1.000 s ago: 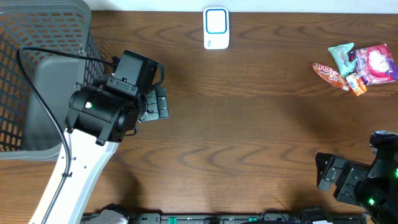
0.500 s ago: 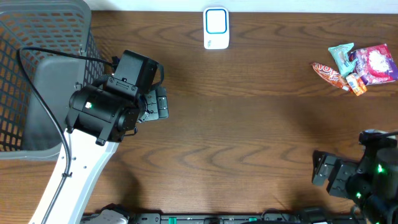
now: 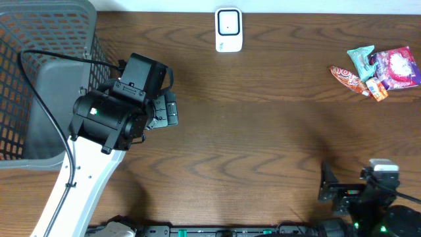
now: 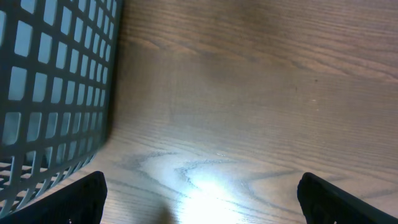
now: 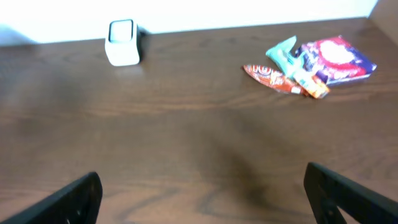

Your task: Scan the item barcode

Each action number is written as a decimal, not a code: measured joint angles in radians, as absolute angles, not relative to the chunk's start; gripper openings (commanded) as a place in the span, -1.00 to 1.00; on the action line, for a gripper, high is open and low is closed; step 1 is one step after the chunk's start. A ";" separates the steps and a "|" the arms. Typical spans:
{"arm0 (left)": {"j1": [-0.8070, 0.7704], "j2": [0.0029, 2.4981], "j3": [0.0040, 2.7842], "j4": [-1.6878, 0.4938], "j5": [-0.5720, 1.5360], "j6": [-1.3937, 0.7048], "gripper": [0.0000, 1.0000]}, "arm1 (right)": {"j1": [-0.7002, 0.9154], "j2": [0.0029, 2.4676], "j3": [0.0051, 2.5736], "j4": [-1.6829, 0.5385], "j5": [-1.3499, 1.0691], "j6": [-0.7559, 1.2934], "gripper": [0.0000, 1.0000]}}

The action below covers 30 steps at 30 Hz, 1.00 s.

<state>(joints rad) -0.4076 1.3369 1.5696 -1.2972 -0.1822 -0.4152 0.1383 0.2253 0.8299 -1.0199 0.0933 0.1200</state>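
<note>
The snack packs (image 3: 378, 71) lie in a small pile near the far right corner of the table (image 3: 263, 118). The white scanner (image 3: 228, 29) stands at the middle of the far edge. The grey basket (image 3: 13, 85) sits at the far left corner. The left gripper (image 3: 170, 108) is just beside the basket, wide open, holding nothing. The right gripper (image 5: 202, 186) is near the near right corner, also wide open and holding nothing

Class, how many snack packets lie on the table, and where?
4, clustered at the far right: red wrapper, teal packet, small orange packet, purple packet. They overlap, so another may hide beneath.
</note>
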 measured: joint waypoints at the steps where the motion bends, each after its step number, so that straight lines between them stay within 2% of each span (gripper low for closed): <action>1: -0.408 1.337 1.570 -1.296 -0.183 -0.415 0.96 | 0.137 0.200 0.783 -0.978 0.092 0.115 0.98; 14: -0.408 1.337 1.570 -1.297 -0.182 -0.415 0.96 | 0.126 0.046 0.318 -0.482 0.013 0.078 0.99; 30: -0.408 1.337 1.570 -1.297 -0.182 -0.415 0.96 | 0.057 0.012 0.045 -0.039 -0.131 0.070 0.99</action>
<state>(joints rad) -0.4076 1.3369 1.5696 -1.2972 -0.1822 -0.4152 0.0566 0.0124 0.0448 -0.0395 -0.1310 0.0704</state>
